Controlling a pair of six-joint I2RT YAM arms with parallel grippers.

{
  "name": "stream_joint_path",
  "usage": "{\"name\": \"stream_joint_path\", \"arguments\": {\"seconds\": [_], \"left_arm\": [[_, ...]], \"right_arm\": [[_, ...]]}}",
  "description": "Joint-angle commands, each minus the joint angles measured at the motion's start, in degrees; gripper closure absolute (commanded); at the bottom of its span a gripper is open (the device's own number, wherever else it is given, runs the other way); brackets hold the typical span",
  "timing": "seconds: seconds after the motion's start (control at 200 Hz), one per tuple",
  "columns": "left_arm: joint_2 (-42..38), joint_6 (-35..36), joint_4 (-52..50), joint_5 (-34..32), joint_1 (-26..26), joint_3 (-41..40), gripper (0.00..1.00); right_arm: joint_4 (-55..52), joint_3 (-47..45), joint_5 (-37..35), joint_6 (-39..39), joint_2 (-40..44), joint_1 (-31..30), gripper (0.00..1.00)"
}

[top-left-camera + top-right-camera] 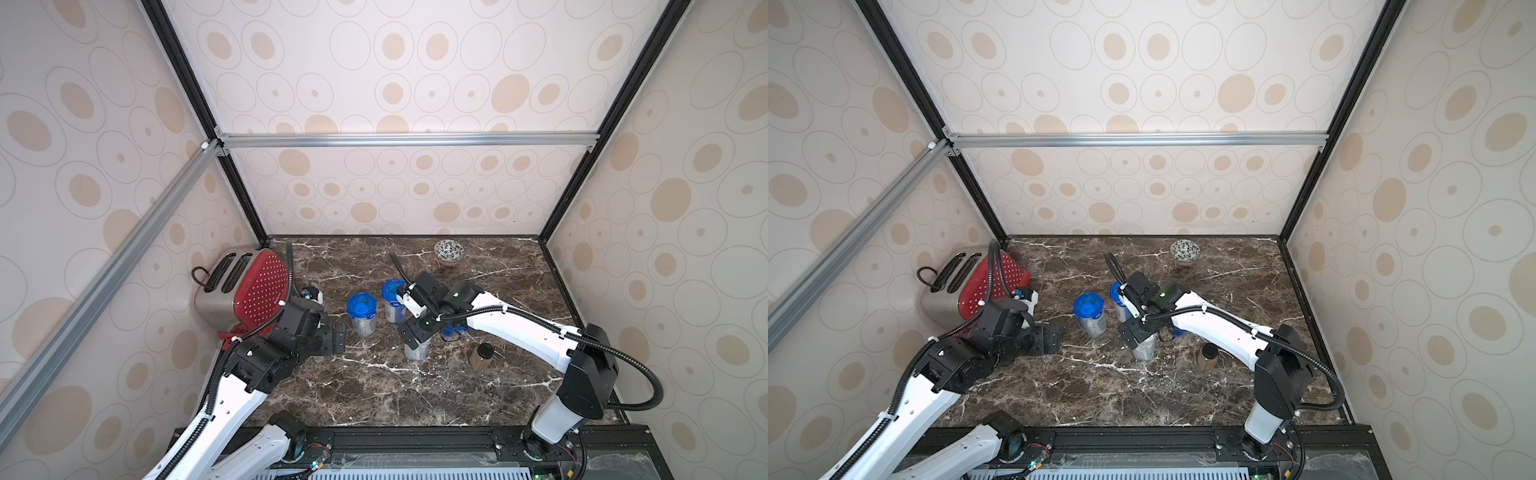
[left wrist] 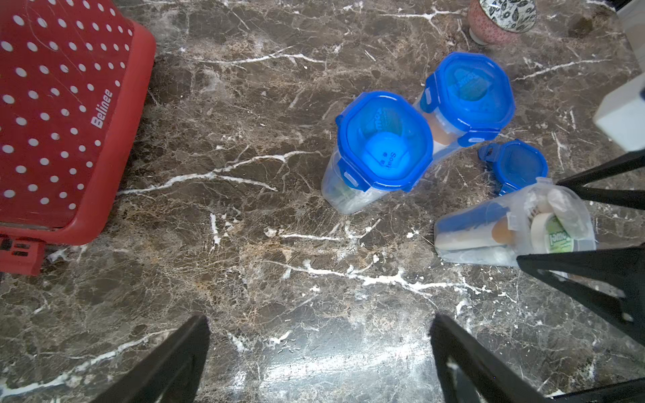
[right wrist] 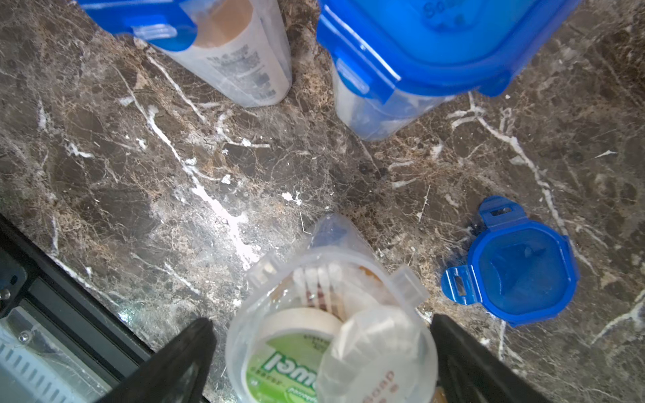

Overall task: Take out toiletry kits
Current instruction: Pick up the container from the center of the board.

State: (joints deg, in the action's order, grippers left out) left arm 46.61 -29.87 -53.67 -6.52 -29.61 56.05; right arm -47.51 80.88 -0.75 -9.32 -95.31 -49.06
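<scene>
In both top views, the right arm covers the mouth of the open jar (image 1: pixel 415 353) (image 1: pixel 1144 351), so we see only its clear wall standing on the marble table (image 1: pixel 374 395). The right wrist view looks straight down into it. The toiletry kit (image 3: pixel 289 352) is packed inside: a round green-labelled packet, a clear-wrapped soap packet and a row of cotton swabs. That view also shows the loose blue lid (image 3: pixel 520 272) lying flat just beside the jar.

The top views take in the small brown jar (image 1: pixel 482 356), the red toaster (image 1: pixel 245 286) and the patterned bowl (image 1: pixel 449 251). The left wrist view gives the two closed jars (image 2: pixel 384 139) (image 2: pixel 467 90) side by side with their blue lids clipped on.

The right gripper (image 3: pixel 323 349) has its jaws spread wide, one on each side of the open jar's rim (image 3: pixel 405 284). We cannot tell whether either finger touches the plastic. The left gripper (image 2: pixel 319 324) is also spread wide, over bare marble near the toaster, with nothing between its fingers.
</scene>
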Motion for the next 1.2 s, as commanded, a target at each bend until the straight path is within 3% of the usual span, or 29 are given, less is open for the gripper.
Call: {"name": "stream_joint_path", "arguments": {"seconds": [0.0, 0.205, 0.711, 0.987, 1.197], "left_arm": [[-0.12, 0.97, -1.35, -0.77, 0.23, 0.11, 0.01], [0.06, 0.86, -1.26, -0.68, 0.25, 0.02, 0.01], [1.70, -1.15, 2.16, 2.80, 0.24, 0.20, 0.01], [6.14, -2.49, 11.81, 9.79, 0.11, 1.18, 0.03], [11.54, 2.88, 25.28, 12.64, -4.28, 1.10, 0.02]], "right_arm": [[-1.98, 0.91, -1.68, -0.14, -1.19, -0.77, 0.00], [-1.97, 0.69, -2.01, -0.85, -2.29, -0.89, 0.00], [-2.63, 2.77, -3.05, -2.28, -0.82, -0.79, 0.23], [-2.75, 2.74, 1.25, -3.47, 4.57, 1.97, 0.24], [-2.26, 3.02, 7.96, -5.14, 10.69, 7.10, 0.25]]}}
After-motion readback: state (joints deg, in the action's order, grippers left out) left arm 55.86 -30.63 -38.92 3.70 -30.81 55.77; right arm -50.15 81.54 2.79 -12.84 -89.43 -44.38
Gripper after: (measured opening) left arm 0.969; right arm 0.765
